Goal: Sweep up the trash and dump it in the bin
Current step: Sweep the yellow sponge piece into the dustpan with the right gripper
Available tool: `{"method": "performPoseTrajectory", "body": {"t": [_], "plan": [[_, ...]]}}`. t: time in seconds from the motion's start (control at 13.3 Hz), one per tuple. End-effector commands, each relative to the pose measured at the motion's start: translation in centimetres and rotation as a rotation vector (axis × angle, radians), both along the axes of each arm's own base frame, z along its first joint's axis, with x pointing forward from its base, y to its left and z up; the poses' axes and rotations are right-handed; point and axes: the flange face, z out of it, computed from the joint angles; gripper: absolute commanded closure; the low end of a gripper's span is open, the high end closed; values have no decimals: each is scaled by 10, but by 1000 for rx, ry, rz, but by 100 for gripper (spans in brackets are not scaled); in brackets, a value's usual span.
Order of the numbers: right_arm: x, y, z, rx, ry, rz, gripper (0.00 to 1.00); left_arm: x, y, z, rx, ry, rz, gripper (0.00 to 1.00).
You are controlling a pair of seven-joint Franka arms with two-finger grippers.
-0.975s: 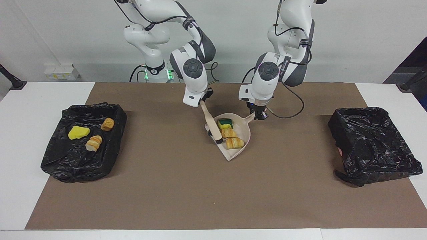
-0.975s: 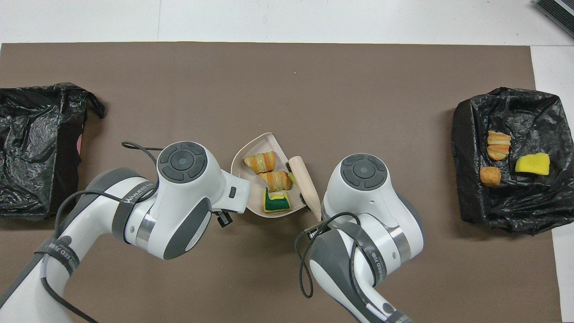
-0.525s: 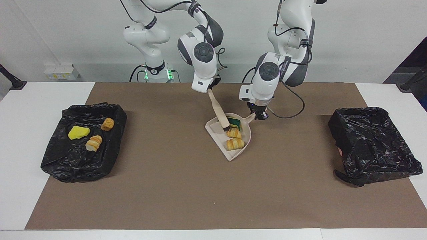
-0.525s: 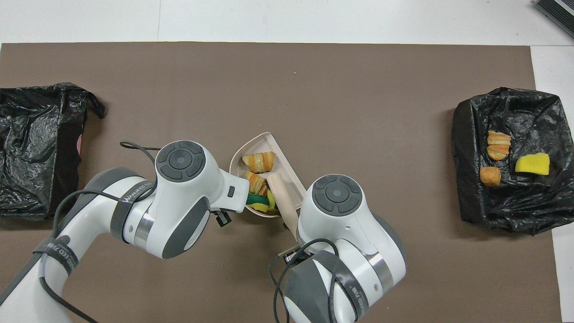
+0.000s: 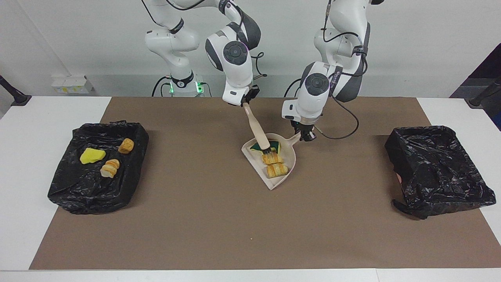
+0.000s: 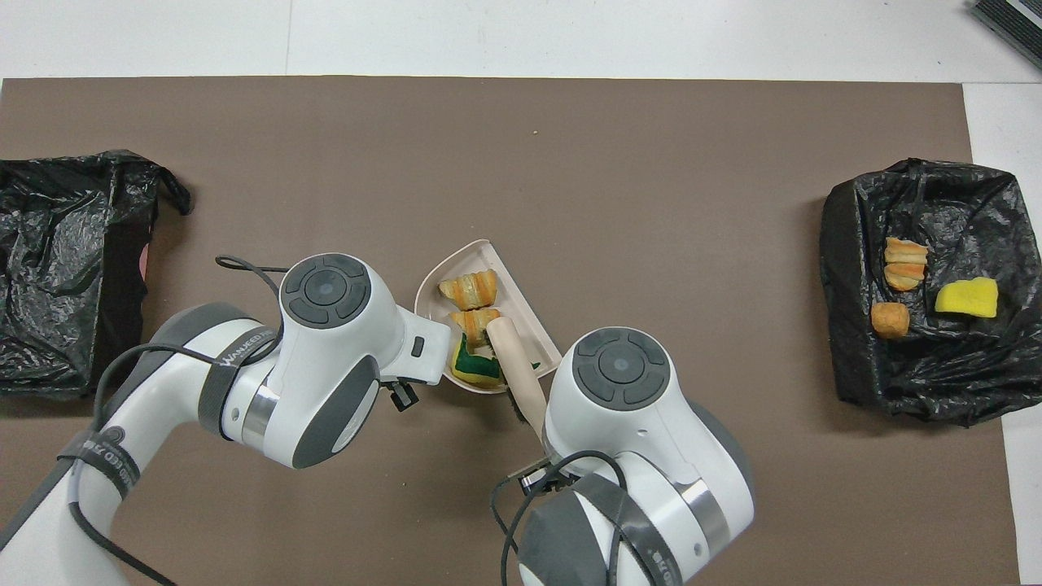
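**Last pieces brushed into the dustpan, load ready for the bin**

The sweeping step looked close to done. The right gripper (image 5: 245, 102) was clenched on the handle of the brush (image 5: 256, 127), whose dark bristles pressed into the back of the dustpan (image 5: 291, 159) against a yellow-and-green sponge chunk (image 5: 276, 145). The left gripper (image 5: 306, 136) was clamped on the dustpan's short handle, holding the pan on the brown mat (image 5: 219, 219) near the middle of the desk (image 5: 23, 129), toward the edge where the robots stood.

Two bread pieces (image 5: 276, 169) lay in the pan in front of the sponge. Three more bits already sat in the lined bin (image 5: 62, 188) at the right arm's end of the desk: a yellow sponge chunk (image 5: 92, 155) and two brown bread pieces (image 5: 126, 145). A second lined bin (image 5: 465, 196) stood at the left arm's end, with no trash visible inside.

By my reading, the next move called for lifting the brush clear, then raising the pan level, so nothing rolled off its open lip, and carrying it to a bin to tip.

The pan was smooth beige plastic, shallow and scoop-shaped with a raised rim. The brush handle was pale, rounded and tapered. The bread was golden, ridged and croissant-like; the sponges were blocky foam. Both bin liners were crinkled, glossy black film.
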Motion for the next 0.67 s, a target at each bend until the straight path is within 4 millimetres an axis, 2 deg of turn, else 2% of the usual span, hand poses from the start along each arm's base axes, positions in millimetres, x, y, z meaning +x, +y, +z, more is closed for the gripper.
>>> {"method": "performPoseTrajectory", "body": {"t": [0.0, 0.15, 0.3, 0.52, 0.6], "plan": [[3, 7, 17, 10, 4, -50, 100, 5, 12, 9, -4, 4, 37, 100], [-2, 11, 28, -3, 1, -84, 100, 19, 44, 32, -21, -34, 101, 100], [-16, 21, 34, -39, -7, -153, 100, 23, 70, 42, -12, -20, 150, 100], [-52, 33, 32, -92, -27, -196, 100, 37, 133, 58, -9, -16, 266, 100], [-65, 35, 32, -108, -34, -204, 100, 43, 160, 64, -12, -27, 311, 100]]}}
